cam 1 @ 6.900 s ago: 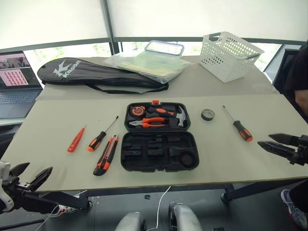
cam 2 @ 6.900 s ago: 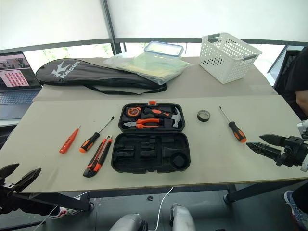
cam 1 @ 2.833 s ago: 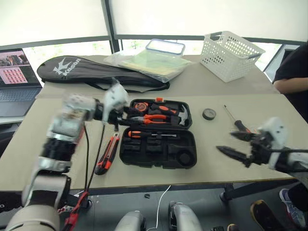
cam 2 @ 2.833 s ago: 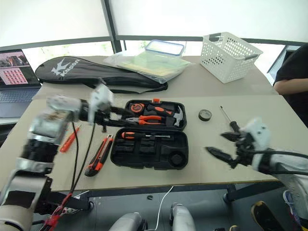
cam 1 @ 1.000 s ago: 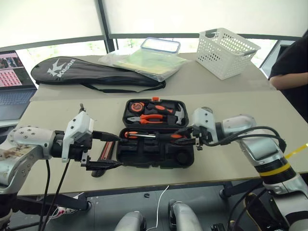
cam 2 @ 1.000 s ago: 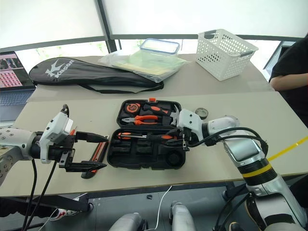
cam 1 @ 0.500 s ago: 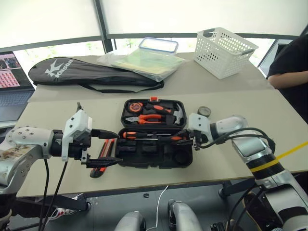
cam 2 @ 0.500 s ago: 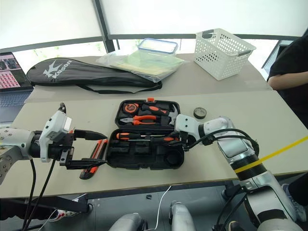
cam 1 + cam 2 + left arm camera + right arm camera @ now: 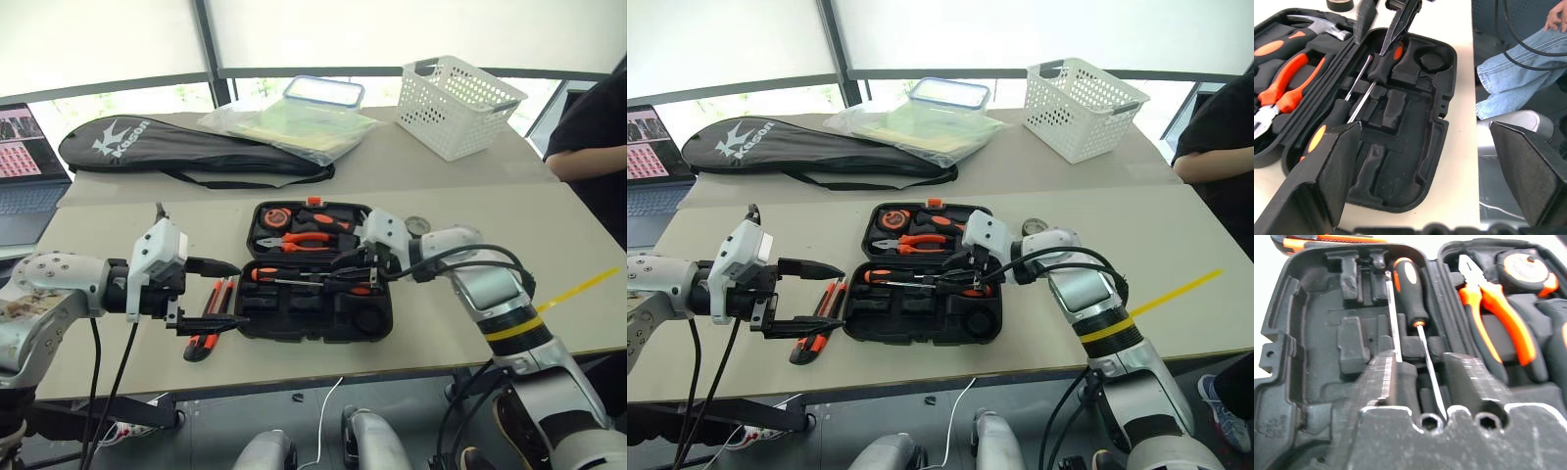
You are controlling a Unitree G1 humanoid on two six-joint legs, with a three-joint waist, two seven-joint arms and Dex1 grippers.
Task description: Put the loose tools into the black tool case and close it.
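The black tool case (image 9: 380, 328) lies open mid-table. Two black-and-orange screwdrivers lie side by side in its near half, one (image 9: 1409, 289) to the left and one (image 9: 1382, 68) to the right. My right gripper (image 9: 338, 274) hovers over that right one's handle, fingers (image 9: 1383, 377) a little apart, gripping nothing. The orange-and-black utility knife (image 9: 206, 318) lies on the table left of the case. My left gripper (image 9: 240, 294) stands wide open just above it. The small black tape roll (image 9: 418, 225) sits right of the case, behind my right arm.
Pliers (image 9: 304, 240), a hammer (image 9: 360, 233) and a tape measure (image 9: 269, 220) fill the case's far half. A racket bag (image 9: 186, 147), a plastic bag with a lidded box (image 9: 304, 117) and a white basket (image 9: 460, 93) stand behind. A person (image 9: 588, 147) sits at the right.
Since the oldest frames both screwdrivers have gone from the table into the case. Over the last second my right gripper slid left along the case; the left gripper kept still.
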